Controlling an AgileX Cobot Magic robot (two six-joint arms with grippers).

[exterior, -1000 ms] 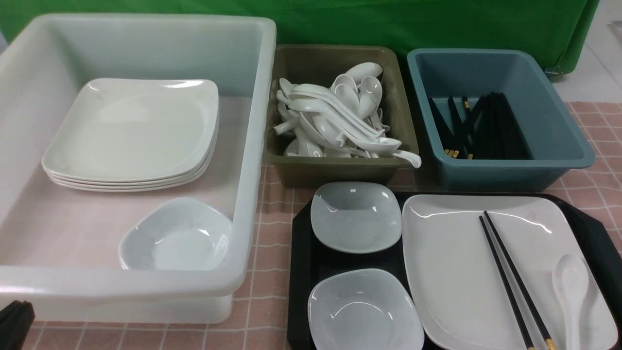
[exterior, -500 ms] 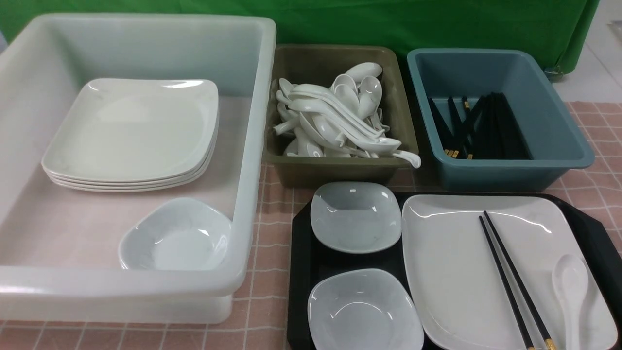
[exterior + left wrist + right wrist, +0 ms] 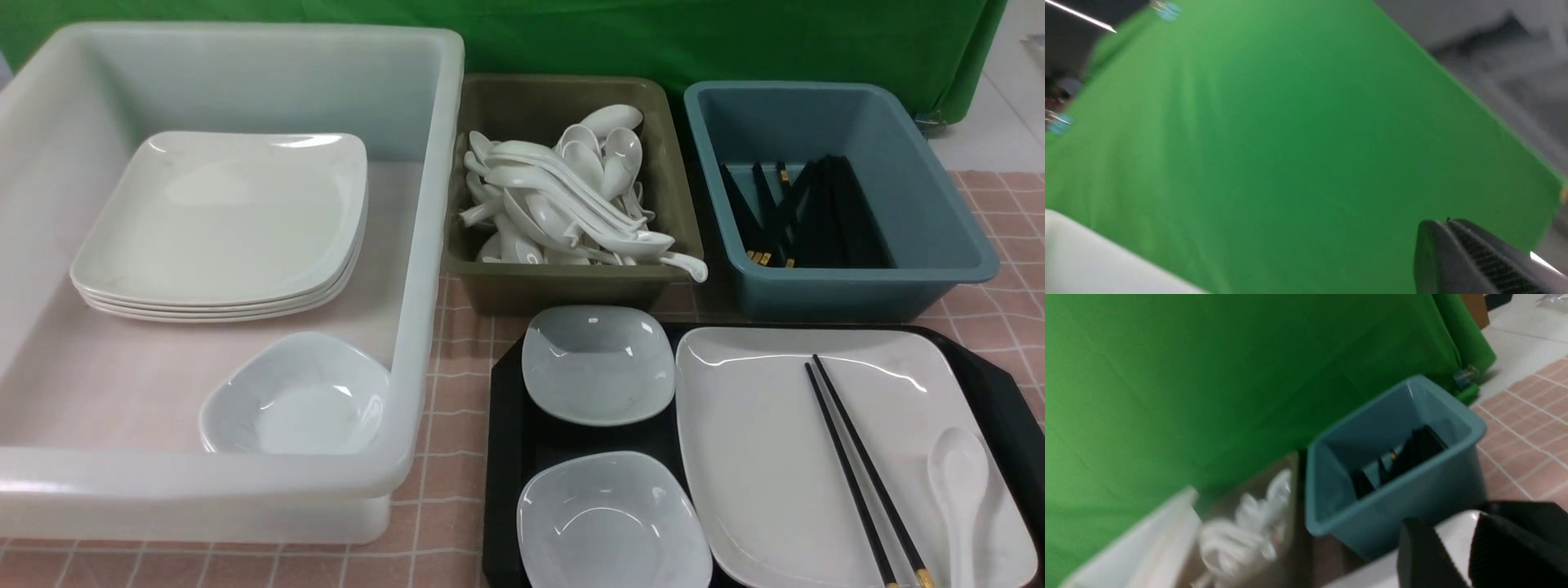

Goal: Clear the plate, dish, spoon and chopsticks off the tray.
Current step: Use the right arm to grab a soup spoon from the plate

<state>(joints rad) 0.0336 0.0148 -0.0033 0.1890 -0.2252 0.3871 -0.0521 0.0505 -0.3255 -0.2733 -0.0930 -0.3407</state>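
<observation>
Black tray (image 3: pixel 506 425) on the worktop (image 3: pixel 457 392) still carries the plate (image 3: pixel 759 457) with chopsticks (image 3: pixel 857 474) and spoon (image 3: pixel 959 482) on it and two dishes (image 3: pixel 598 363) (image 3: pixel 608 523) beside, while the closed left tool (image 3: pixel 1443 228) has gone from the front view (right tool (image 3: pixel 1449 526) open, empty), so clearing seems not begun.

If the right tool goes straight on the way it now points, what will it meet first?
Probably the near wall of the blue bin, just ahead of the right tool; depth is unclear.
</observation>
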